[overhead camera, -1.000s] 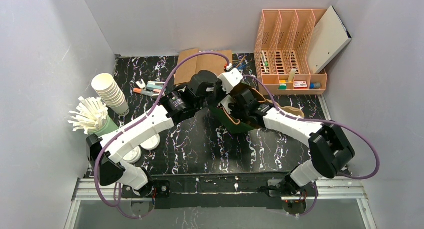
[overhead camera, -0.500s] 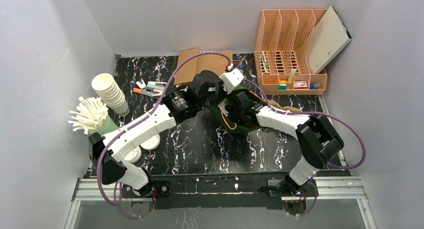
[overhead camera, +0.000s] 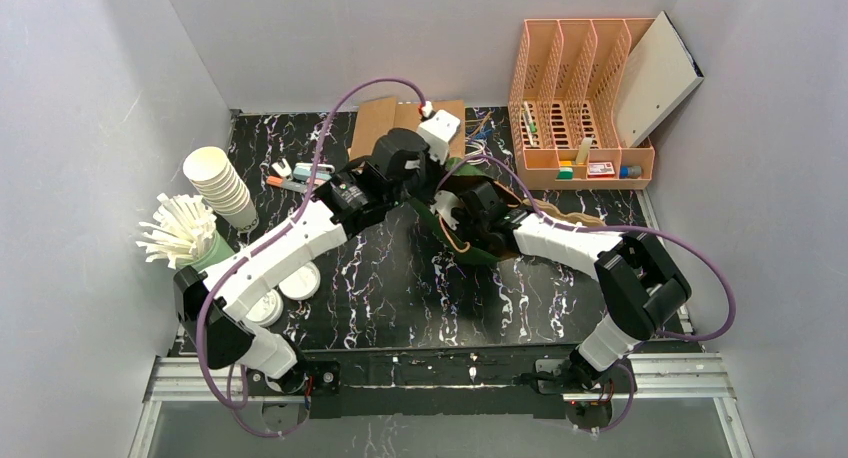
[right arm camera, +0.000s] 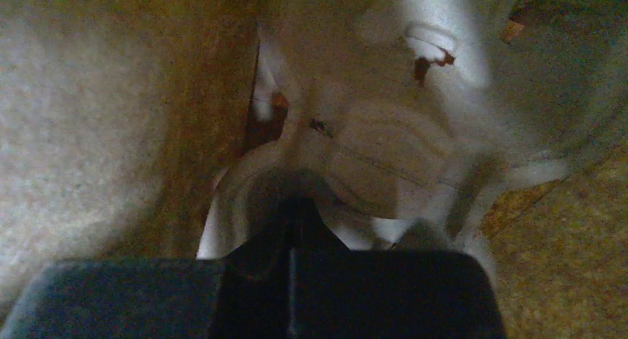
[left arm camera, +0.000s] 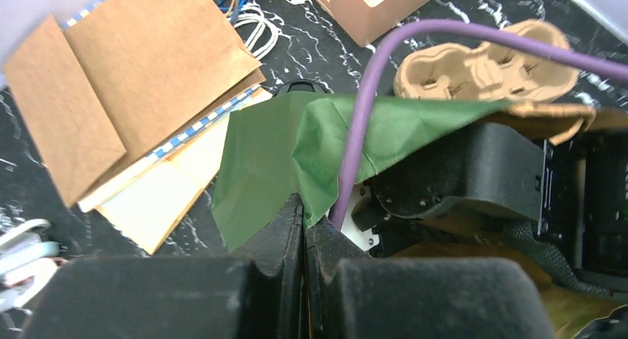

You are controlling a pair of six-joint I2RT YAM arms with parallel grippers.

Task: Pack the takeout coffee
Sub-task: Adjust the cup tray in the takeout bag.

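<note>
The green paper bag (left arm camera: 259, 161) is a little behind the middle of the tabletop, between the two arms; its mouth is turned to the right side. The left gripper (left arm camera: 304, 209) has its two fingers pressed together on the edge of this bag, and the green paper is pinched between them. The right gripper (right arm camera: 290, 217) is inside the bag, as the view from above shows the right arm going into the mouth. In the right wrist view its fingers are together, and a pale round thing (right arm camera: 385, 154) is just in front of the tips. This thing is blurred, and I cannot tell if the fingers clamp on it or only touch it.

The pulp cup carrier (left arm camera: 481, 58) lies to the right of the bag, toward the right edge of the tabletop, near the peach organizer (overhead camera: 580, 88) in the far right corner; flat brown paper bags (left arm camera: 133, 72) lie at the far edge. A stack of paper cups (overhead camera: 222, 183) stands at the left edge; beside it is a green cup of white sticks (overhead camera: 180, 233); white lids (overhead camera: 285, 288) lie closer to the near left corner.
</note>
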